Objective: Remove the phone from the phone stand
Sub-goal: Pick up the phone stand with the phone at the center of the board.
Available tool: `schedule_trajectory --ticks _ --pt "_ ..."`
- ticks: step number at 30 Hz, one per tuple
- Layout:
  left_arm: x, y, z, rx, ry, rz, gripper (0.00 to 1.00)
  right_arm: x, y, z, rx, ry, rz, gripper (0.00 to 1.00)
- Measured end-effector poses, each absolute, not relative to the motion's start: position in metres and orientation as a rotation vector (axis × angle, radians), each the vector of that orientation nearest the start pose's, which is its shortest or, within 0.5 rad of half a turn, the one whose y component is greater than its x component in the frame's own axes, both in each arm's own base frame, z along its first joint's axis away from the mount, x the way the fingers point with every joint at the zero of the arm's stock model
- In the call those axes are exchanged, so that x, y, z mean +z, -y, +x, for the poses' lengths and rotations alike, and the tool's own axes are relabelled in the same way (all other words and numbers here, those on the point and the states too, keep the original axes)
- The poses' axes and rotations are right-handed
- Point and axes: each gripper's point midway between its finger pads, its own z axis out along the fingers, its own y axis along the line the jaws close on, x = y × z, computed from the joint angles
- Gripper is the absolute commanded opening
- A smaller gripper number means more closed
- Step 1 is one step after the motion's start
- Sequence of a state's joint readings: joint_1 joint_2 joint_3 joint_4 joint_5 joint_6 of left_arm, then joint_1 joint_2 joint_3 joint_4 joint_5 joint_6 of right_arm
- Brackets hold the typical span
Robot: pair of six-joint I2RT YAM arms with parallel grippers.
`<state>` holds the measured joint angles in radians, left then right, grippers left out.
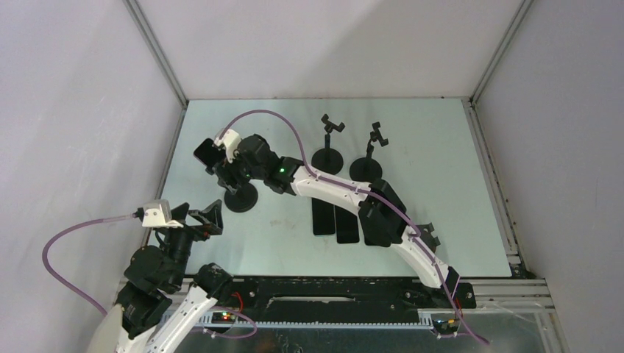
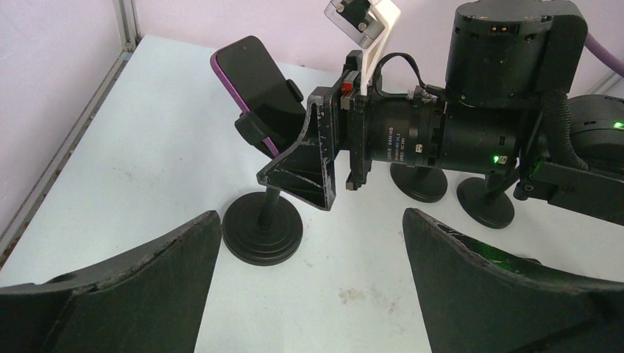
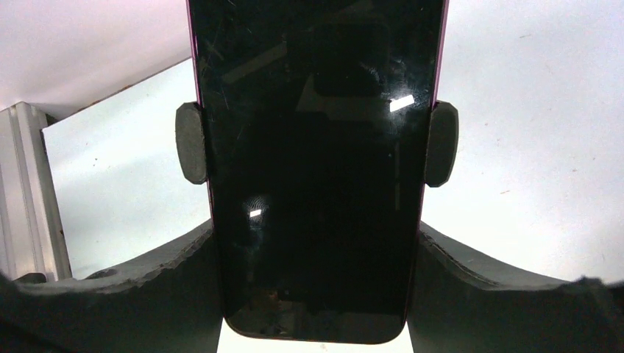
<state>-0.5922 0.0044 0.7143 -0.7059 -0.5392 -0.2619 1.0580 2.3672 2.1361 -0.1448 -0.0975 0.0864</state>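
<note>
A phone [image 1: 208,153] with a purple edge and a dark screen sits tilted in the clamp of a black phone stand [image 1: 240,197] at the left of the table. In the right wrist view the phone [image 3: 316,169] fills the middle, held between the stand's two side pads [image 3: 191,143]. My right gripper [image 3: 316,246] has a finger pressed against each long edge of the phone's lower half, shut on it. The left wrist view shows the phone [image 2: 257,81], the stand's round base [image 2: 263,232] and the right gripper's finger [image 2: 309,165]. My left gripper [image 2: 310,217] hangs open and empty in front of the stand.
Two empty black stands [image 1: 327,158] [image 1: 366,168] rise behind the middle of the table. Three dark phones [image 1: 324,217] [image 1: 346,224] lie flat beside the right arm. White walls enclose the table on three sides, the left one near the stand.
</note>
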Motion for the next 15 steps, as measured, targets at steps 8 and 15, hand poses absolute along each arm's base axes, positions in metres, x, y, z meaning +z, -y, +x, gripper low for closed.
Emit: schedule_trajectory --ticks 8,15 --pt "0.281 0.007 0.155 -0.249 -1.564 -0.163 1.0 0.174 -0.583 0.308 0.82 -1.788 -0.996 0.16" --pt "0.284 0.009 0.153 -0.26 -1.561 -0.142 1.0 0.175 -0.55 0.293 0.785 -1.862 -0.993 0.0"
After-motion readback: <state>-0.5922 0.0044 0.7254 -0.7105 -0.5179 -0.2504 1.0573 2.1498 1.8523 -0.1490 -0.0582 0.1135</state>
